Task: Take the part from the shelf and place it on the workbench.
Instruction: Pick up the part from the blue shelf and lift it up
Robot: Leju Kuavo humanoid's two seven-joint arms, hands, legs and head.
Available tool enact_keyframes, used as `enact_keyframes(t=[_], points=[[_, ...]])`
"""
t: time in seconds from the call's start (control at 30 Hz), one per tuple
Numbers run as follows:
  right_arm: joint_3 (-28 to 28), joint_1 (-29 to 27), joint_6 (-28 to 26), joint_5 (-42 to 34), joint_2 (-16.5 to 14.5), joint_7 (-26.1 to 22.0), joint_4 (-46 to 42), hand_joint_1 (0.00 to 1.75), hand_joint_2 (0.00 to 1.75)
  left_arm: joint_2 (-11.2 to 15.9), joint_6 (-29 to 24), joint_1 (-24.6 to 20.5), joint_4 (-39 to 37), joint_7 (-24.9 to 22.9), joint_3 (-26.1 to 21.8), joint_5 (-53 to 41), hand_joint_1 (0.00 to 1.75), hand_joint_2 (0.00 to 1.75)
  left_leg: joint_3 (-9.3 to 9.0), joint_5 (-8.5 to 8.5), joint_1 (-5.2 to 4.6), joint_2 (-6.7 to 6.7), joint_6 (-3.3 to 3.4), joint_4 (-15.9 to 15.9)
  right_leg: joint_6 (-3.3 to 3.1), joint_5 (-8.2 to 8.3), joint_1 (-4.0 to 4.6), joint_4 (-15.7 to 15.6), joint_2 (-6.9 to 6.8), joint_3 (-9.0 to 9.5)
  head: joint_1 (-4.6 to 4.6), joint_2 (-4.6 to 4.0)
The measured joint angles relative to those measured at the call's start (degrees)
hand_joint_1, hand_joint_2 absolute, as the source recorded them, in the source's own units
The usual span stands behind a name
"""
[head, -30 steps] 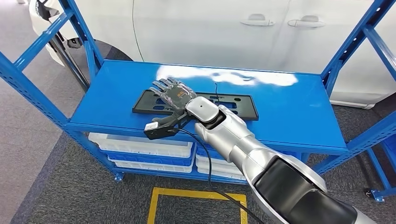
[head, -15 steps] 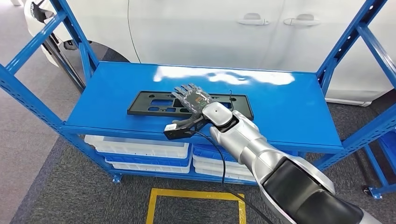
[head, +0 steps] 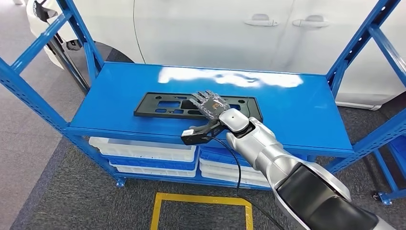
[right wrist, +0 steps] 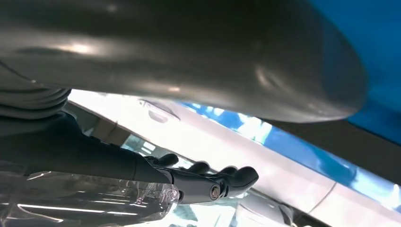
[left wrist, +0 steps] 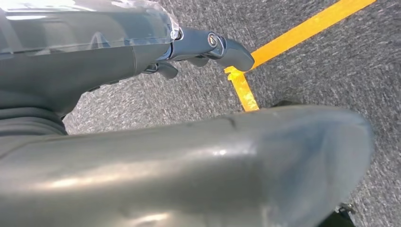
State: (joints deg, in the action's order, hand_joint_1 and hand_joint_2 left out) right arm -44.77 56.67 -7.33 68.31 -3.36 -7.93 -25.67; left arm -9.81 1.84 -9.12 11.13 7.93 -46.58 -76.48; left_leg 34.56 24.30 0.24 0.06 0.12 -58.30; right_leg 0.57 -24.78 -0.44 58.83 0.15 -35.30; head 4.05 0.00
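Behind blue shelf (head: 297, 115) white car (head: 215, 33); grey carpet (head: 72, 201), yellow tape (head: 201, 199).

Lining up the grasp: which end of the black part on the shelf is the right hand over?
The right hand is over the black part's right half, fingers spread above it. The part's left end lies uncovered on the blue shelf.

A black part (head: 197, 106) with cut-out openings lies on a glossy blue shelf (head: 297, 115) streaked with white glare, framed by blue posts. A silver arm ends in a dark right hand (head: 210, 103) under clear plastic. White trays (head: 143, 149) sit below, a white car (head: 215, 28) stands behind, and yellow tape (head: 201, 201) lines speckled grey carpet.
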Motion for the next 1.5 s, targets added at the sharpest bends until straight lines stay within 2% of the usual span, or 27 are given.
enact_keyframes(t=[0.07, 0.13, 0.23, 0.27, 0.3, 0.33, 0.4, 0.47, 0.53, 0.6, 0.67, 0.77, 0.8, 0.83, 0.87, 0.93, 1.0, 1.13, 1.17, 1.23, 1.27, 1.3, 1.33, 1.37, 1.4, 1.47, 1.5], points=[[0.2, -0.1, -0.1, 0.0, 0.3, 0.0, 0.1, 0.00, 0.00, 0.0, 0.0, 0.0, 0.0, 0.0, 0.0, 0.0, 0.00, 0.00, 0.05, 0.08, 0.04, 0.02, -0.58, 0.0, -0.69, 0.19, 0.04, -0.2, 0.01, -0.04, 0.01, 0.00], [0.4, 0.0, -0.1, 0.0, 0.5, 0.0, 0.1, 0.00, 0.00, 0.0, 0.0, 0.0, 0.0, 0.0, 0.0, 0.0, 0.00, 0.00, 0.71, 1.41, 0.18, 0.01, -1.21, -1.7, -1.37, 0.42, -0.13, -0.5, -0.04, 0.11, 0.01, 0.00], [0.4, -0.2, -0.1, 0.2, 0.6, 0.1, 0.1, 0.00, 0.00, 0.0, 0.0, 0.1, 0.0, 0.1, -0.1, 0.1, 0.00, 0.00, 5.22, 6.64, 0.37, 0.00, -1.86, -11.9, -1.85, 0.47, -0.13, -0.6, -0.06, 0.16, 0.01, 0.00], [0.5, -0.3, -0.1, 0.4, 0.7, 0.1, 0.1, 0.00, 0.00, 0.1, 0.0, 0.1, 0.0, 0.1, -0.1, 0.1, 0.00, 0.00, 6.73, 7.67, 0.40, 0.01, -1.94, -15.1, -1.88, 0.46, -0.06, -0.6, -0.05, 0.16, 0.01, 0.00], [0.6, -0.4, -0.1, 0.5, 0.7, 0.2, 0.1, 0.00, 0.00, 0.1, 0.0, 0.2, 0.0, 0.2, -0.1, 0.1, 0.00, 0.00, 7.35, 7.59, 0.40, 0.01, -1.92, -16.3, -1.90, 0.45, -0.01, -0.5, -0.04, 0.16, 0.01, 0.00], [0.9, -0.4, -0.2, 0.7, 0.8, 0.4, 0.1, 0.00, 0.00, 0.1, 0.0, 0.2, 0.0, 0.3, -0.2, 0.2, 0.00, 0.00, 6.94, 6.48, 0.39, 0.01, -1.80, -15.4, -1.89, 0.43, 0.03, -0.5, -0.01, 0.18, 0.01, 0.00], [1.6, -0.5, -0.3, 1.0, 1.1, 0.6, 0.1, 0.00, 0.00, 0.1, 0.0, 0.2, 0.0, 0.5, -0.3, 0.2, 0.00, 0.00, 3.36, 2.63, 0.34, 0.00, -1.20, -7.8, -1.78, 0.35, 0.11, -0.5, 0.08, 0.30, 0.01, 0.00], [2.3, -0.4, -0.5, 1.2, 1.4, 0.7, 0.1, 0.00, 0.87, 0.2, 0.0, 0.1, 0.0, 0.6, -0.4, 0.3, 0.00, 0.00, 0.13, 0.50, 0.06, -0.03, -0.52, -1.2, -1.39, 0.32, 0.25, -0.4, 0.14, 0.27, 0.01, 0.00], [2.8, -0.4, -0.6, 1.4, 1.8, 0.7, 0.1, 0.00, 1.75, 0.2, -0.1, 0.1, 0.0, 0.7, -0.5, 0.4, 0.00, 0.00, -0.51, 0.44, -0.25, -0.09, -0.09, 0.2, -0.81, 0.43, 0.29, -0.5, 0.17, 0.15, -0.01, 0.00], [3.3, -0.4, -0.7, 1.8, 2.0, 0.5, 0.1, 0.00, 1.75, 0.3, -0.1, 0.2, 0.0, 0.8, -0.5, 0.4, 0.00, 0.00, -0.64, 0.08, -0.08, -0.11, 0.45, 0.6, -0.14, 0.32, 0.29, -0.5, 0.16, 0.18, -0.01, 0.00], [3.9, -0.3, -0.9, 2.2, 2.3, 0.3, 0.1, 0.00, 1.75, 0.3, -0.2, 0.1, 0.0, 0.9, -0.5, 0.5, 0.00, 0.00, -0.91, -0.35, 0.19, -0.05, 0.98, 1.3, 0.48, -1.33, 0.27, 1.8, 0.14, -0.78, -0.01, 0.00], [4.5, -0.4, -0.9, 2.8, 2.6, 0.2, 0.1, 0.00, 1.75, 0.3, -0.3, 0.2, 0.0, 1.2, -0.5, 0.6, 0.00, 0.00, -0.86, -0.42, 0.19, 0.00, 1.29, 1.4, 0.98, -6.11, 0.03, 11.8, 0.10, -5.56, 0.00, 0.00], [4.6, -0.6, -0.9, 2.9, 2.8, 0.1, 0.2, 0.00, 1.75, 0.3, -0.3, 0.2, 0.0, 1.3, -0.6, 0.6, 0.00, 0.00, -0.83, -0.40, 0.18, -0.02, 1.31, 1.3, 1.09, -6.59, -0.08, 14.2, 0.10, -6.71, -0.01, 0.00], [4.7, -0.7, -1.0, 3.1, 2.9, 0.1, 0.2, 0.00, 1.75, 0.3, -0.3, 0.2, 0.0, 1.4, -0.6, 0.6, 0.00, 0.00, -0.81, -0.33, 0.20, -0.06, 1.30, 1.2, 1.16, -5.89, -0.20, 14.3, 0.08, -6.82, -0.01, 0.00], [4.8, -0.7, -1.0, 3.2, 3.1, 0.0, 0.2, 0.00, 1.75, 0.3, -0.3, 0.2, 0.0, 1.5, -0.6, 0.6, 0.00, 0.00, -0.80, -0.22, 0.22, -0.12, 1.23, 1.0, 1.19, -4.23, -0.35, 12.2, 0.04, -5.82, -0.01, 0.00], [5.2, -0.5, -1.0, 3.4, 3.4, -0.1, 0.2, 0.00, 1.75, 0.3, -0.3, 0.2, 0.0, 1.5, -0.6, 0.6, 0.00, 0.00, -0.65, 0.20, 0.15, -0.23, 0.81, 0.3, 1.08, -0.77, -0.45, 4.6, -0.06, -2.20, -0.01, 0.00], [5.5, -0.2, -1.1, 3.6, 3.5, -0.2, 0.1, 0.00, 1.75, 0.3, -0.2, 0.1, 0.0, 1.6, -0.6, 0.6, 0.00, 0.00, -0.35, 0.51, -0.01, -0.26, 0.24, -0.2, 0.54, 0.29, -0.33, 0.5, -0.04, -0.36, 0.00, 0.00], [5.9, -0.2, -1.2, 4.0, 3.8, -0.3, -0.3, 0.00, 1.75, 0.3, -0.2, 0.1, 0.0, 1.6, -0.6, 0.6, 0.00, 0.00, 0.04, 1.23, 0.10, -0.20, -0.90, -0.9, -0.92, 0.36, -0.26, -0.1, 0.05, -0.30, 0.01, 0.00], [5.9, -0.2, -1.2, 4.1, 3.8, -0.3, -0.4, 0.00, 1.75, 0.3, -0.3, 0.1, 0.0, 1.6, -0.6, 0.6, 0.00, 0.00, 0.78, 2.38, 0.16, -0.19, -1.19, -2.7, -1.22, 0.46, -0.36, -0.3, 0.03, -0.22, 0.01, 0.00], [6.0, -0.2, -1.2, 4.5, 3.8, -0.3, -0.6, 0.00, 1.75, 0.3, -0.4, 0.1, 0.0, 1.6, -0.6, 0.7, 0.00, 0.00, 3.91, 5.89, 0.30, -0.19, -1.67, -9.6, -1.58, 0.47, -0.35, -0.3, 0.00, -0.16, 0.01, 0.00], [6.0, -0.2, -1.2, 4.6, 3.8, -0.3, -0.6, 0.04, 1.75, 0.3, -0.4, 0.1, 0.0, 1.6, -0.6, 0.7, 0.00, 0.00, 5.77, 7.38, 0.34, -0.19, -1.81, -13.5, -1.65, 0.46, -0.29, -0.3, 0.00, -0.16, 0.01, 0.00], [6.0, -0.3, -1.2, 4.7, 3.9, -0.3, -0.6, 0.38, 1.75, 0.4, -0.4, 0.2, 0.0, 1.6, -0.6, 0.7, 0.00, 0.00, 7.10, 8.01, 0.36, -0.18, -1.86, -16.1, -1.68, 0.44, -0.24, -0.3, 0.00, -0.15, 0.01, 0.00], [6.0, -0.3, -1.2, 4.8, 3.9, -0.3, -0.6, 0.73, 1.75, 0.4, -0.4, 0.2, 0.0, 1.6, -0.6, 0.7, 0.00, 0.00, 7.48, 7.55, 0.36, -0.19, -1.81, -16.7, -1.69, 0.42, -0.20, -0.2, 0.01, -0.13, 0.01, 0.00], [6.0, -0.4, -1.2, 4.9, 3.9, -0.3, -0.7, 1.13, 1.75, 0.4, -0.4, 0.3, 0.0, 1.7, -0.6, 0.8, 0.00, 0.00, 6.68, 6.04, 0.35, -0.19, -1.65, -14.8, -1.68, 0.41, -0.17, -0.2, 0.04, -0.07, 0.01, 0.00], [6.0, -0.4, -1.2, 4.9, 3.9, -0.4, -0.7, 1.52, 1.75, 0.4, -0.4, 0.2, 0.0, 1.7, -0.6, 0.8, 0.00, 0.00, 4.88, 3.88, 0.34, -0.19, -1.38, -11.0, -1.64, 0.39, -0.14, -0.2, 0.08, 0.03, 0.01, 0.00], [6.0, -0.3, -1.2, 5.1, 3.9, -0.5, -0.9, 1.70, 1.75, 0.4, -0.4, 0.1, 0.0, 1.8, -0.6, 0.8, 0.00, 0.00, 1.05, 0.90, 0.15, -0.20, -0.69, -3.1, -1.39, 0.36, -0.01, -0.2, 0.17, 0.11, 0.01, 0.00], [6.0, -0.2, -1.2, 5.1, 3.9, -0.5, -1.0, 1.73, 1.75, 0.4, -0.4, 0.0, 0.0, 1.8, -0.6, 0.8, 0.00, 0.00, 0.00, 0.35, 0.01, -0.22, -0.40, -0.8, -1.15, 0.40, 0.04, -0.2, 0.20, 0.06, 0.01, 0.00]])
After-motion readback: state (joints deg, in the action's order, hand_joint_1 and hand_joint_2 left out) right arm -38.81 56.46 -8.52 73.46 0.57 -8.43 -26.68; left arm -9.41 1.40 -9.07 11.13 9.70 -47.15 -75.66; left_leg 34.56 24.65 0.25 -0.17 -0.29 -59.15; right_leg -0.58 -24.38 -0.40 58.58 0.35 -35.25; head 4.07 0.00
